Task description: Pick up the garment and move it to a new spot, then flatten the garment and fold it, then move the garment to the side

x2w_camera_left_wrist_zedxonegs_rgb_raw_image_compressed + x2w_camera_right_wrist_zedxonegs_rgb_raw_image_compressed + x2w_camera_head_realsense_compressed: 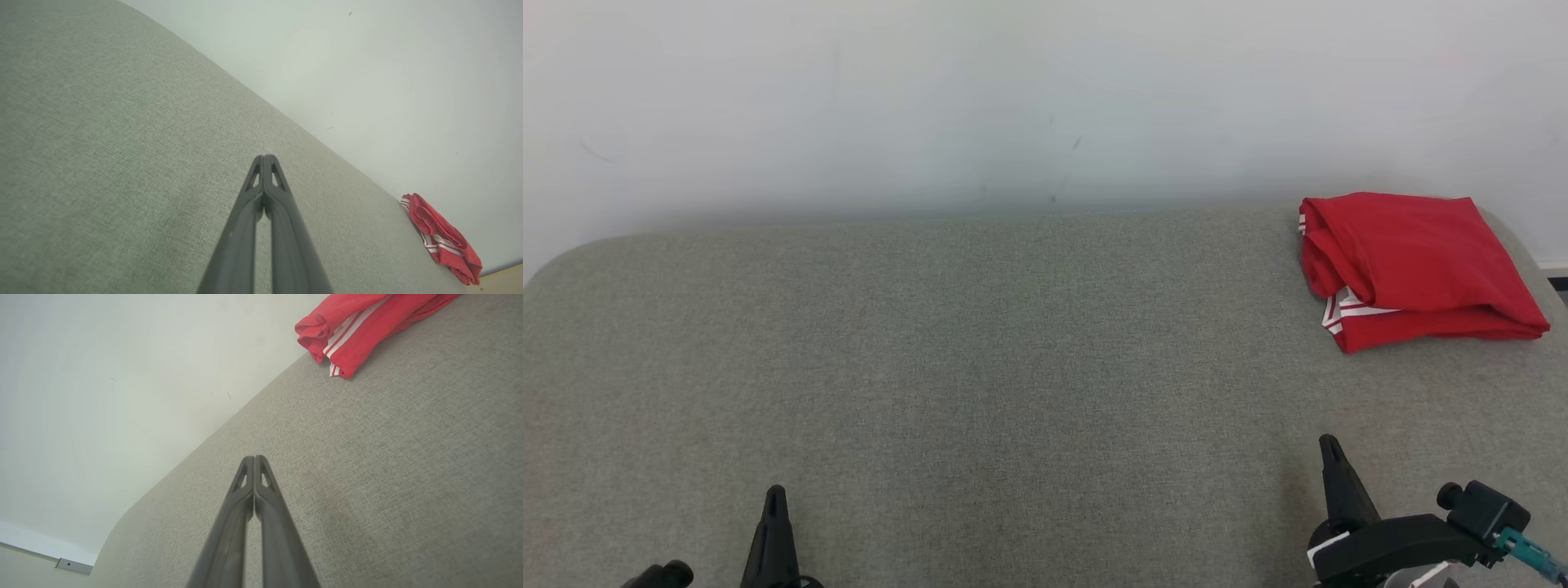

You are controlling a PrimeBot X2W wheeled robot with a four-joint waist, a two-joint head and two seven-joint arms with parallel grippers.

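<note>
Lying as a folded bundle at the far right corner of the desk (1013, 367), the garment (1417, 265) is bright red and roughly square from above, its layers stacked and one edge rolled along its left side. Thin white stripes (1343, 310) peek out at its near left corner, where the layers part. The cloth looks soft and faintly creased, and its far edge sits close to the pale wall (1013, 98). Grey woven fabric with a fine flecked grain covers the desk, whose corners are rounded. The left hand (264, 159) is over bare fabric at the near left, well apart from the garment, its two long dark fingers pressed together at the tips and holding nothing. The right hand (254, 459), at the near right, is likewise closed tip to tip and empty, nearer the garment but not touching it. Each finger is slim and matte with a triangular cut-out near the tip, plain in the wrist views, while the head view gives dark spikes. The right wrist view takes in a white skirting strip (41, 549) beyond the desk's rounded corner. The left wrist view catches a tan strip (502, 279) below the garment, and the head view shows a teal cable (1523, 547) by the right wrist.
</note>
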